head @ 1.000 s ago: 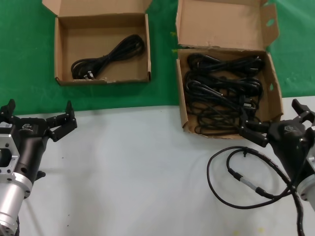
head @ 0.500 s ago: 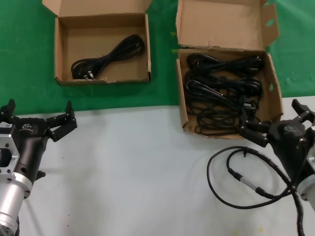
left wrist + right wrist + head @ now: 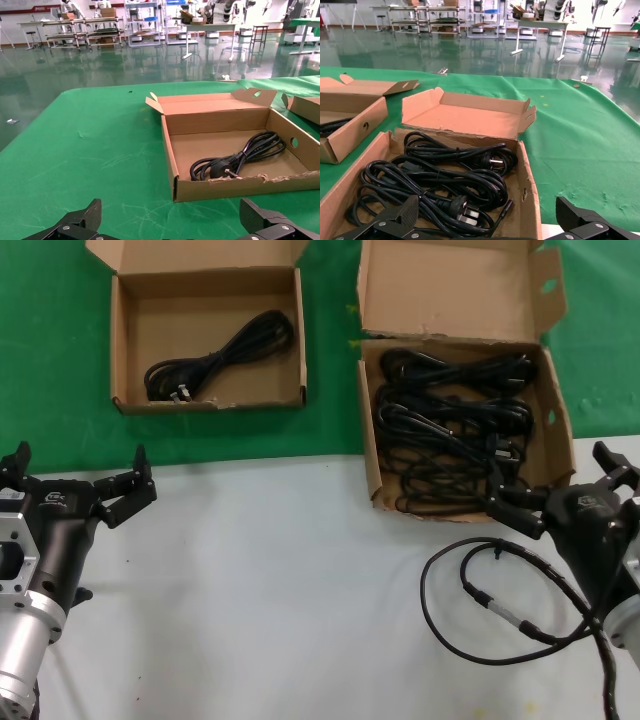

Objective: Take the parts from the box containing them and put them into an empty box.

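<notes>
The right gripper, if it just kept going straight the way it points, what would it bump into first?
Probably the power cords in the full box: the right gripper, open, already sits at its near rim.

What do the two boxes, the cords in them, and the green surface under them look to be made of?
Both boxes, the left one and the right one, look like plain brown cardboard: matte, with ragged torn rims. The power cords, and the single one in the left box, look rubber or plastic sheathed, black with a slight sheen, and have metal plug pins. The green cover seems to be matte fabric or felt, though that is uncertain.
</notes>
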You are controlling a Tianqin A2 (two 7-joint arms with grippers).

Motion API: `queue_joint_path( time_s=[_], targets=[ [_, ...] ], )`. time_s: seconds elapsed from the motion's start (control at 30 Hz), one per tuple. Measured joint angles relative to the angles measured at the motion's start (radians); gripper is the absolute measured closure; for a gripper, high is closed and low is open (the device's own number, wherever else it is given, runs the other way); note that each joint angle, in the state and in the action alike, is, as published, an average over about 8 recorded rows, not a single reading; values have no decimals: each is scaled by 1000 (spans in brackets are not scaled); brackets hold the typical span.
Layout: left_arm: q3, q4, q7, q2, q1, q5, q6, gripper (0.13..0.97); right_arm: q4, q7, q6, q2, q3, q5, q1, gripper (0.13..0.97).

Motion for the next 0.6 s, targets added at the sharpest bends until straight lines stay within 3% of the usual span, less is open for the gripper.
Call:
queue_joint_path(
  time_s=[0.6],
  targets=[
    [0, 0, 0, 0, 0, 0, 0, 132, 0, 0, 0, 0, 0, 0, 0, 129]
  ],
)
